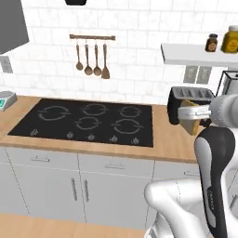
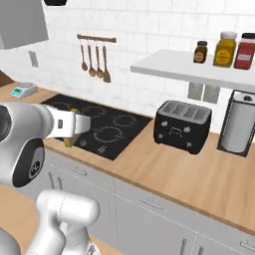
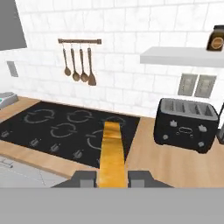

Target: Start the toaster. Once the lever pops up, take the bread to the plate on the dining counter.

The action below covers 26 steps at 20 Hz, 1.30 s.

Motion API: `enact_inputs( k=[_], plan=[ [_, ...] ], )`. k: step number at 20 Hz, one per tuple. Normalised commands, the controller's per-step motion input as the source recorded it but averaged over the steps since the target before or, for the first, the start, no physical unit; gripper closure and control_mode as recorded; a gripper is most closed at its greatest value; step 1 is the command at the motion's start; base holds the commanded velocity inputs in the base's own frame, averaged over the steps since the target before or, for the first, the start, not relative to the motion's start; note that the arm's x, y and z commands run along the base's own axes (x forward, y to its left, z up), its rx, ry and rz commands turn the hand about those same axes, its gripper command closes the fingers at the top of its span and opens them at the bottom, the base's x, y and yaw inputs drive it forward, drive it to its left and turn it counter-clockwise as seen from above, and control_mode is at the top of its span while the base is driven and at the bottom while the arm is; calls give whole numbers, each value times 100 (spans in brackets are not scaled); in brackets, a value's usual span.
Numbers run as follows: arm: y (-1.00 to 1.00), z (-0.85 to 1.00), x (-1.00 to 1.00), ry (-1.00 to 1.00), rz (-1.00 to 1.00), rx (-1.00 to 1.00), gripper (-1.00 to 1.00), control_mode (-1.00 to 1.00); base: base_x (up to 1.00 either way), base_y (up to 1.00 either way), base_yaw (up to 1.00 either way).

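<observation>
Bread (image 3: 112,153) clamped edge-on between your gripper (image 3: 112,178) fingers, raised above counter front edge, clear of toaster (image 3: 187,125), ready for carry to plate.

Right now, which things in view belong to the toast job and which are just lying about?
Job:
- bread, held edge-on in the gripper
- toaster, slots empty

Lying about:
- hob
- hanging utensils
- jars on the shelf
- paper towel roll
- kitchen scale

No legible text or labels
</observation>
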Motion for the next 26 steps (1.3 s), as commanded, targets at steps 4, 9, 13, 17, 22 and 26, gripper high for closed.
enact_inputs(
  k=[4, 9, 13, 17, 22, 26],
  plan=[
    [0, 0, 0, 0, 0, 0, 100, 100, -28, 0, 100],
    [0, 0, 0, 0, 0, 0, 100, 100, -15, 0, 100],
    [0, 0, 0, 0, 0, 0, 100, 100, -13, 0, 100],
    [0, 0, 0, 0, 0, 0, 100, 100, -12, 0, 100],
    [0, 0, 0, 0, 0, 0, 100, 100, -17, 0, 100],
    [0, 0, 0, 0, 0, 0, 100, 100, -15, 0, 100]
  ],
)
